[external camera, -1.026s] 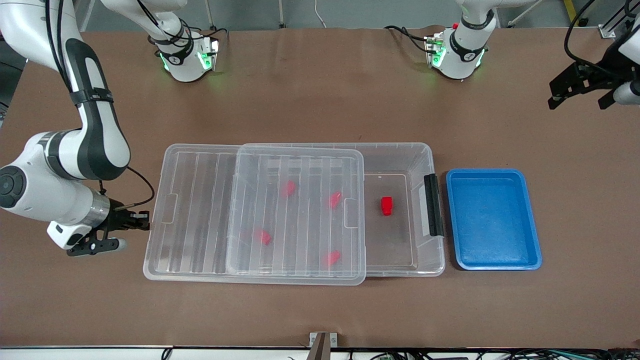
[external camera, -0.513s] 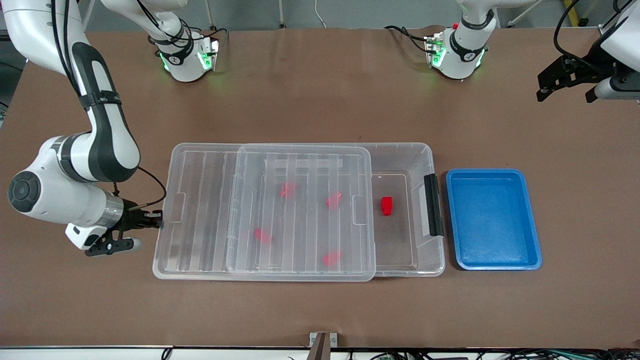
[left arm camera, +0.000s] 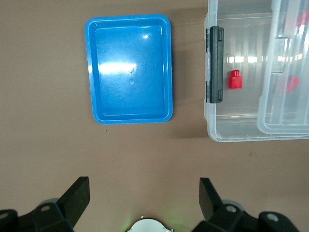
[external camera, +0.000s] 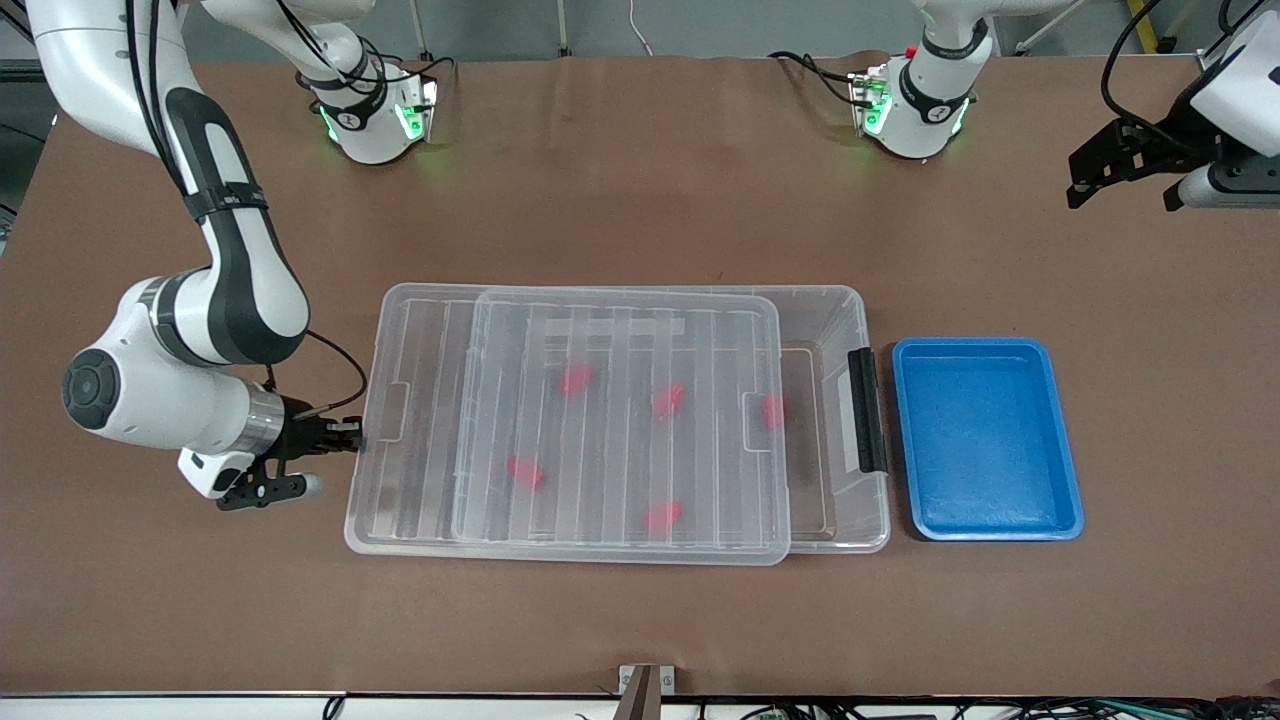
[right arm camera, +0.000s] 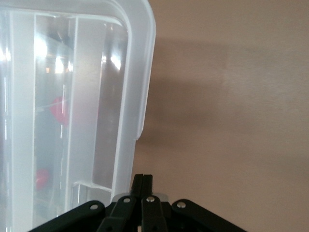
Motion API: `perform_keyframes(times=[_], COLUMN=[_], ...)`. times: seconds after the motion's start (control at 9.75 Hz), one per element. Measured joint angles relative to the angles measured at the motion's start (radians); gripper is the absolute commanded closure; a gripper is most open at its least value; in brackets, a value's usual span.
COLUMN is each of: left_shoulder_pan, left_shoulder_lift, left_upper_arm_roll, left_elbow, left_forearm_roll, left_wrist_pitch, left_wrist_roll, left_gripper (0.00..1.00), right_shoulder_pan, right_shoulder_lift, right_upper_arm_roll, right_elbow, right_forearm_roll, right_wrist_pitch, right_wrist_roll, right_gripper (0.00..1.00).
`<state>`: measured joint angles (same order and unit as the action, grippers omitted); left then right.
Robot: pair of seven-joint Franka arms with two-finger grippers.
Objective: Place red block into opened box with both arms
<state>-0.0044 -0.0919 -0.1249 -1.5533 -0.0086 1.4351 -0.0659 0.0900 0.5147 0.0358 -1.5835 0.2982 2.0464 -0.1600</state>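
Fingers of the right gripper (external camera: 345, 441) are pressing together against the lid (external camera: 570, 430) edge, at the right arm's end of the box (external camera: 830, 310). Lid is covering most of the box, with five red blocks (external camera: 774, 411) lying inside. Left gripper (external camera: 1125, 170) is hanging spread wide over bare table (external camera: 640, 200), past the blue tray (external camera: 985, 440).

Colours on the brown desk (external camera: 620, 200)

The box (external camera: 850, 310) is clear plastic with a black handle (external camera: 866, 410); its lid (external camera: 560, 440) is clear and ribbed in parallel stripes; the red blocks (external camera: 575, 378) show bright red, paler pink under the lid; the tray (external camera: 985, 440) is plain glossy blue; the arms (external camera: 230, 280) are white with black bands; both end effectors, left (external camera: 1125, 165) and right (external camera: 345, 440), are black.
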Motion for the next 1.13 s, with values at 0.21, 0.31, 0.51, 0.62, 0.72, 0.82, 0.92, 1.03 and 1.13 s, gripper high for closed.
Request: perform_keyframes(times=[0.21,0.31,0.51,0.62,0.72,0.82,0.92,1.03,1.13], left_shoulder_pan=[0.001,0.001,0.001,0.001,0.002,0.002,0.003,0.003,0.004], left_shoulder_lift=[0.000,0.000,0.000,0.000,-0.001,-0.001,-0.001,-0.001,-0.001], left_upper_arm_roll=[0.000,0.000,0.001,0.001,0.001,0.001,0.002,0.005,0.006], left_elbow=[0.000,0.000,0.000,0.000,0.001,0.001,0.001,0.001,0.001], left_forearm_roll=[0.000,0.000,0.000,0.000,0.000,0.000,0.000,0.000,0.000], left_wrist_pitch=[0.000,0.000,0.000,0.000,0.000,0.001,0.004,0.008,0.009], left_wrist_roll=[0.000,0.000,0.000,0.000,0.000,0.000,0.000,0.000,0.000], left_gripper=[0.00,0.00,0.00,0.00,0.00,0.00,0.00,0.00,0.00], right_shoulder_pan=[0.006,0.009,0.011,0.011,0.011,0.013,0.016,0.020,0.022], right_shoulder_lift=[0.010,0.019,0.033,0.036,0.037,0.040,0.042,0.043,0.043], right_upper_arm_roll=[0.018,0.024,0.031,0.036,0.041,0.046,0.048,0.049,0.049], right_elbow=[0.000,0.000,0.000,0.001,0.001,0.001,0.001,0.001,0.003], right_forearm_roll=[0.010,0.011,0.025,0.047,0.066,0.088,0.107,0.115,0.116], right_wrist_pitch=[0.002,0.007,0.022,0.022,0.022,0.022,0.023,0.023,0.023], right_wrist_roll=[0.001,0.002,0.003,0.003,0.003,0.003,0.003,0.006,0.012], right_gripper=[1.00,1.00,1.00,1.00,1.00,1.00,1.00,0.95,0.72])
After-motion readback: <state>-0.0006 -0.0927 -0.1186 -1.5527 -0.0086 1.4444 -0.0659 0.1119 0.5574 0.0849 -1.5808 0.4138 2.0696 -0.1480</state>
